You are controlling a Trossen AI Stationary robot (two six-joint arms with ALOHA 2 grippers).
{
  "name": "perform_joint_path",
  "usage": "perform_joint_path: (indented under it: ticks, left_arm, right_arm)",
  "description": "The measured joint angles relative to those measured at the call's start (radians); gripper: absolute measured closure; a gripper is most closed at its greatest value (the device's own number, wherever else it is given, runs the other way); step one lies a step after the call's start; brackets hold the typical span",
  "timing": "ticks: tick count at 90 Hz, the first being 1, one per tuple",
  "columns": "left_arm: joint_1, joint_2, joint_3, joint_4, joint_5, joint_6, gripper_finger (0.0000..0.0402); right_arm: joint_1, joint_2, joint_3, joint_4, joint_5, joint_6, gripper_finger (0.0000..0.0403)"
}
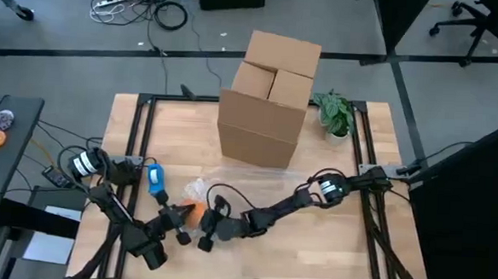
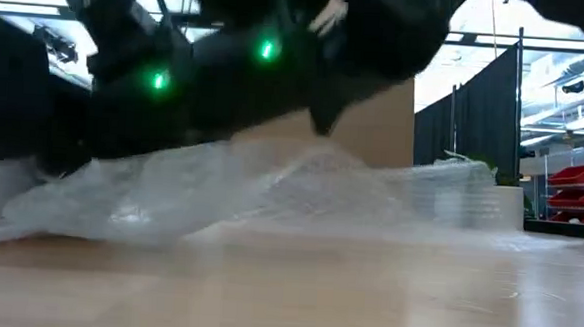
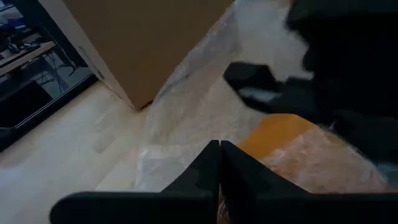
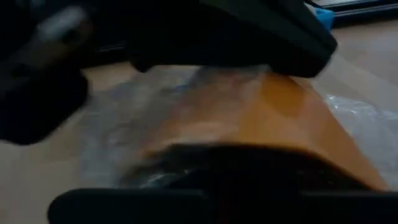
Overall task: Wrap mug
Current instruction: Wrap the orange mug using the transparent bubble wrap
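Nearest the lens in the low view: bare wooden desk (image 2: 365, 298), with a crumpled sheet of clear bubble wrap (image 2: 270, 197) lying across it just behind.

Largest thing on the desk: cardboard box (image 1: 266, 98), flaps open, toward the far edge. Small potted plant (image 1: 334, 115) just beside the box, on its right.

Both dark arms reaching in to meet at the near middle of the desk, over the wrap. Green lights showing on them in the low view.

Orange mug (image 1: 189, 210) on its side on the bubble wrap, between the two hands, partly covered by the plastic. Orange body plain through the wrap in both wrist views (image 3: 292, 140).

Left hand (image 1: 179, 224): fingers (image 3: 208, 168) pressed together, tips touching, right at the edge of the wrap beside the mug; whether any plastic is pinched between them, cannot tell.

Right hand (image 1: 212, 223): just beside the mug, up against it; how far open, cannot tell.

Blue object (image 1: 155, 178) on the desk near the left arm.
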Motion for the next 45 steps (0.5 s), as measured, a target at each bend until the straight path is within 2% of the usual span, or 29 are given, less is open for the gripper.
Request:
perform_joint_path:
  ticks: [10, 21, 45]
  left_arm:
    - [0.000, 0.001, 0.000, -0.004, -0.002, 0.000, 0.0401]
    - [0.000, 0.000, 0.000, -0.005, -0.002, 0.001, 0.0401]
    - [0.000, 0.000, 0.000, -0.004, -0.002, 0.002, 0.0401]
  right_arm:
    - [-0.005, -0.006, 0.000, -0.034, -0.007, 0.021, 0.0403]
    - [0.016, -0.052, 0.000, -0.153, -0.004, 0.023, 0.0403]
    - [0.095, -0.225, 0.002, -0.607, 0.016, 0.169, 0.0403]
